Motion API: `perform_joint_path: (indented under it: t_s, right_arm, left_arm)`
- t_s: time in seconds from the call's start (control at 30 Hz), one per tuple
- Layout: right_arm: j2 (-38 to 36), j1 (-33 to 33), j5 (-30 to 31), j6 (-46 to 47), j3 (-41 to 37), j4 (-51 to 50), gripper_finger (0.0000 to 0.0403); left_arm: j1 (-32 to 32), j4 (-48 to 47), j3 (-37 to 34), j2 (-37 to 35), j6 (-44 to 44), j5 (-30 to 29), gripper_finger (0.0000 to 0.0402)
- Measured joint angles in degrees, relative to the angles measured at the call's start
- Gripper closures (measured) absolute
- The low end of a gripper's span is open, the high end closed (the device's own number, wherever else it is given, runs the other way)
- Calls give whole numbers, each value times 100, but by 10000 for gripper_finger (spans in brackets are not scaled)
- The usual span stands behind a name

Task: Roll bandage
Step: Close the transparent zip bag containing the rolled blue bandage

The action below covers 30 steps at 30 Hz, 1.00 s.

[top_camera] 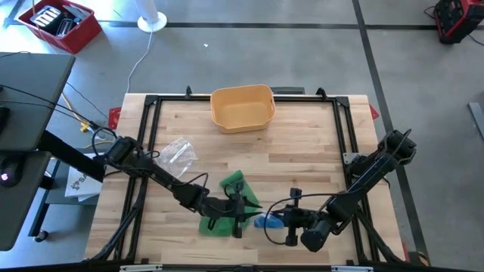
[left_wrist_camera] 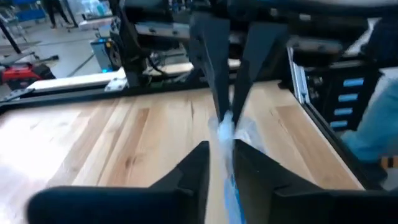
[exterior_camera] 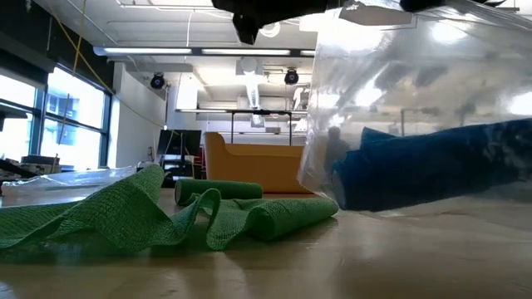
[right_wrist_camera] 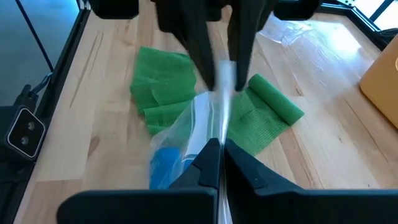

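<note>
Bandage, green [top_camera: 231,202], lies partly unrolled near the bench's [top_camera: 302,151] front edge, beneath the left gripper [top_camera: 243,214]. Just right of it, the left gripper's jaws are closing on a clear plastic bag [right_wrist_camera: 199,124] holding a blue roll [right_wrist_camera: 164,167]; the right gripper [top_camera: 286,219] is clenched tight on it.

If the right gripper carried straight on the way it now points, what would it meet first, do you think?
Probably the left gripper, closing on the far edge of the same clear bag that the right gripper holds; the green bandage lies below that line.
</note>
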Motion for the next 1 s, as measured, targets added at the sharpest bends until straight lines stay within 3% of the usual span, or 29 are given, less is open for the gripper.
perform_joint_path:
  t_s: [0.13, 0.23, 0.4, 0.67, 1.0]
  right_arm:
    - [0, 5, -10, 0, 0, -6, 402]
    - [0, 10, -33, 0, 0, -19, 402]
    - [0, -2, -28, 0, 0, -9, 402]
    - [0, -15, -26, 0, 0, 9, 402]
    - [0, -17, -28, 0, 0, 1, 402]
  left_arm:
    - [19, 368, 0, 125, 255, 131, 389]
    - [19, 659, 0, 251, 438, 356, 395]
    - [40, 754, 2, 391, 425, 579, 354]
    - [42, 686, 4, 293, 300, 360, 273]
    - [-43, 593, 4, 161, 653, 361, 277]
